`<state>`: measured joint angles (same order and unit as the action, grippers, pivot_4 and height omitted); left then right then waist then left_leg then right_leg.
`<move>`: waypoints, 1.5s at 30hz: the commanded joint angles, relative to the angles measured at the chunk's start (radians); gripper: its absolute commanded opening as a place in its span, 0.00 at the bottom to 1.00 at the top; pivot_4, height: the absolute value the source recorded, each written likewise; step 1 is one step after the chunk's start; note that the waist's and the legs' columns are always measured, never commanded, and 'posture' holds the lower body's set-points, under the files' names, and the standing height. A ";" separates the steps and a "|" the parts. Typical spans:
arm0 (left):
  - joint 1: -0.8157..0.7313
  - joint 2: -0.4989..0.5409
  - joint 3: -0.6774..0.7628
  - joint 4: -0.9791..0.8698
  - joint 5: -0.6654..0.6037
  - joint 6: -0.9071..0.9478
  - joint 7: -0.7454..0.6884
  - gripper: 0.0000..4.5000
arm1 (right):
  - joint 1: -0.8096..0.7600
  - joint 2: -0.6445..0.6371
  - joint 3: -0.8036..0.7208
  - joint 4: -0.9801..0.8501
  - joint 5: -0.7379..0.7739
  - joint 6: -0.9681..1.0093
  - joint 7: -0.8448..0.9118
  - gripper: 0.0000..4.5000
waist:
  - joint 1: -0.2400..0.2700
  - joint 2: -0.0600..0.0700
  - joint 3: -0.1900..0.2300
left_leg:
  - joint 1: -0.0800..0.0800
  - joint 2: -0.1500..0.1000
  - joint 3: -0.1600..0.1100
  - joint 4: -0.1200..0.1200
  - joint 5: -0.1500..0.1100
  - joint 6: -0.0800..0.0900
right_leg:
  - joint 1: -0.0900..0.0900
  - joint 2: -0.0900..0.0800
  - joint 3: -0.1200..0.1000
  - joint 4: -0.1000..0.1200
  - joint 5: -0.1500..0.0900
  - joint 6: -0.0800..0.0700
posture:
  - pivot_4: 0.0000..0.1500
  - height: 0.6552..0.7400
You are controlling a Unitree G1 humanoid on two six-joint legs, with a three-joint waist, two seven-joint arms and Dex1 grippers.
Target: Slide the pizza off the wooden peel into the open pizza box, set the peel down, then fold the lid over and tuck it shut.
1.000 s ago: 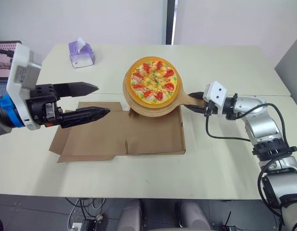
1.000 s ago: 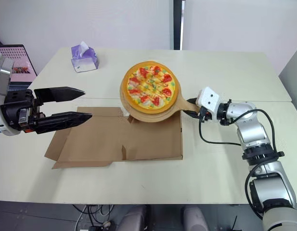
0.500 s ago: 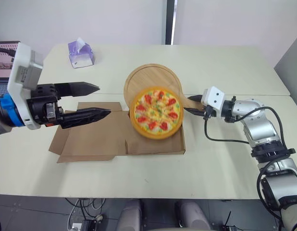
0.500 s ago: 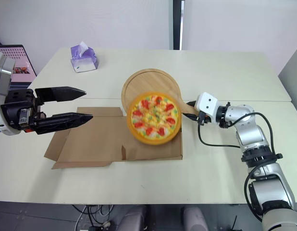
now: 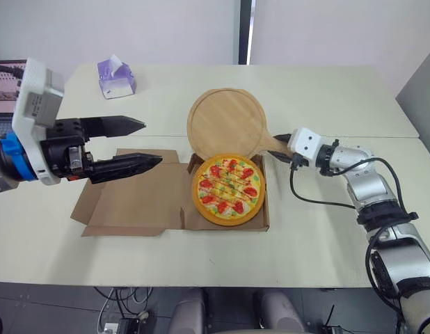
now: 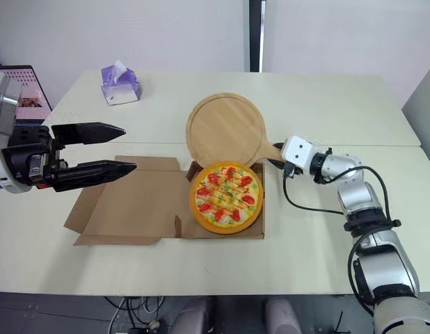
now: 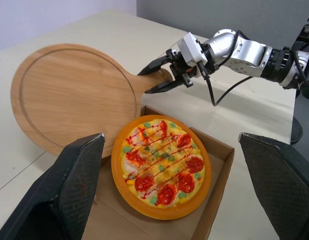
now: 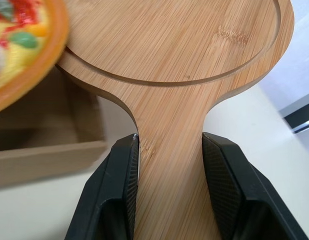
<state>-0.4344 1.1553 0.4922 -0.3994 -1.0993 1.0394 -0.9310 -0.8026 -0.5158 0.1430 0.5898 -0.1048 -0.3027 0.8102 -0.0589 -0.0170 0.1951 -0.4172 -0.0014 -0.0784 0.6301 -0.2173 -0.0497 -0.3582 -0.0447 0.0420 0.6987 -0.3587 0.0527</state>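
The pizza [image 5: 228, 189] lies in the tray of the open box [image 5: 266, 211], where half a second ago it was still sliding off the peel [image 5: 225, 118], and a second ago it rode on the board above the box's far edge. The peel, now bare, is held beyond that far wall, its round edge just beside the pizza. The right gripper [image 5: 279, 146] is clamped on both sides of the handle. The left gripper [image 5: 149, 142] hovers over the flat lid [image 5: 131, 198] with its fingers apart and empty. A tissue pack [image 5: 116, 75] sits well apart near the far left corner of the tabletop [image 5: 326, 229]. The first step looks done. Still to do: lay the peel down clear of the box, fold the lid over the pizza and tuck it shut.
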 commanded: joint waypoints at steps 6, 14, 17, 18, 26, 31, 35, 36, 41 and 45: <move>-0.034 0.012 -0.014 -0.008 -0.002 -0.031 -0.010 1.00 | -0.184 0.007 -0.054 0.102 -0.008 -0.114 -0.159 0.36 | -0.001 0.000 0.000 | 0.000 0.000 0.000 0.000 0.000 -0.001 | 0.000 0.000 0.000 0.000 0.000 0.000 | 1.00 1.00; -0.118 -0.050 -0.107 -0.008 0.003 -0.077 0.010 1.00 | -0.108 -0.029 -0.138 -0.072 0.173 0.198 -0.018 0.36 | 0.008 0.000 0.000 | 0.000 0.000 0.000 0.001 0.000 0.000 | 0.001 0.000 -0.001 0.000 0.000 0.000 | 1.00 1.00; -0.184 -0.108 -0.175 -0.008 0.012 -0.101 0.022 1.00 | -0.019 -0.086 -0.184 -0.235 0.213 0.383 -0.018 0.36 | 0.018 0.000 0.000 | -0.001 -0.001 0.000 0.001 0.000 0.000 | 0.001 -0.001 -0.001 0.000 0.000 0.000 | 1.00 1.00; -0.208 -0.131 -0.199 -0.007 0.017 -0.108 0.026 1.00 | 0.017 -0.107 -0.207 -0.294 0.228 0.456 -0.030 0.36 | 0.020 0.000 0.000 | -0.001 -0.001 0.000 0.001 0.000 0.000 | 0.001 -0.001 -0.001 0.000 0.000 0.000 | 1.00 1.00; -0.342 -0.325 -0.389 0.015 0.099 -0.178 0.009 1.00 | 0.397 -0.188 -0.470 -0.748 0.290 0.985 -0.220 0.36 | 0.032 0.000 0.000 | -0.002 -0.003 -0.001 0.002 0.000 0.000 | 0.002 0.000 0.000 0.000 0.000 0.000 | 1.00 1.00; -0.396 -0.408 -0.473 0.047 0.162 -0.224 -0.039 1.00 | 0.639 -0.114 -0.582 -0.951 0.313 1.201 -0.327 0.36 | 0.024 0.000 -0.001 | -0.001 -0.004 0.001 0.002 -0.001 0.002 | 0.002 0.002 0.001 0.000 0.000 0.000 | 1.00 1.00; -0.421 -0.436 -0.510 0.074 0.209 -0.248 -0.080 1.00 | 0.699 -0.030 -0.600 -1.037 0.328 1.297 -0.401 0.36 | 0.010 0.003 -0.002 | 0.001 -0.003 0.001 0.001 -0.002 0.003 | 0.002 0.006 0.003 0.002 0.000 0.000 | 1.00 1.00; -0.427 -0.440 -0.512 0.081 0.215 -0.250 -0.086 1.00 | 0.702 -0.020 -0.598 -1.045 0.331 1.310 -0.412 0.36 | 0.007 0.003 -0.002 | 0.001 -0.003 0.001 0.001 -0.002 0.003 | 0.002 0.006 0.003 0.002 0.000 0.000 | 1.00 1.00; -0.444 -0.442 -0.510 0.108 0.247 -0.261 -0.108 1.00 | 0.719 0.006 -0.583 -1.064 0.323 1.331 -0.472 0.36 | 0.012 0.003 -0.002 | 0.001 -0.004 0.001 0.001 -0.002 0.003 | 0.002 0.005 0.002 0.002 0.000 0.000 | 1.00 1.00; -0.434 -0.438 -0.497 0.095 0.248 -0.251 -0.107 1.00 | 0.732 0.026 -0.590 -1.087 0.331 1.355 -0.503 0.36 | 0.016 0.003 -0.002 | 0.001 -0.004 0.000 0.001 -0.002 0.003 | 0.002 0.005 0.002 0.001 0.000 0.000 | 1.00 1.00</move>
<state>-0.8613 0.7104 -0.0348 -0.2788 -0.8514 0.7977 -1.0367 -0.0743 -0.4879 -0.4175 -0.4455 0.2235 1.0484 0.3260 -0.0430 -0.0136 0.1930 -0.4161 -0.0052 -0.0783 0.6311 -0.2189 -0.0465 -0.3558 -0.0396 0.0443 0.7001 -0.3586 0.0525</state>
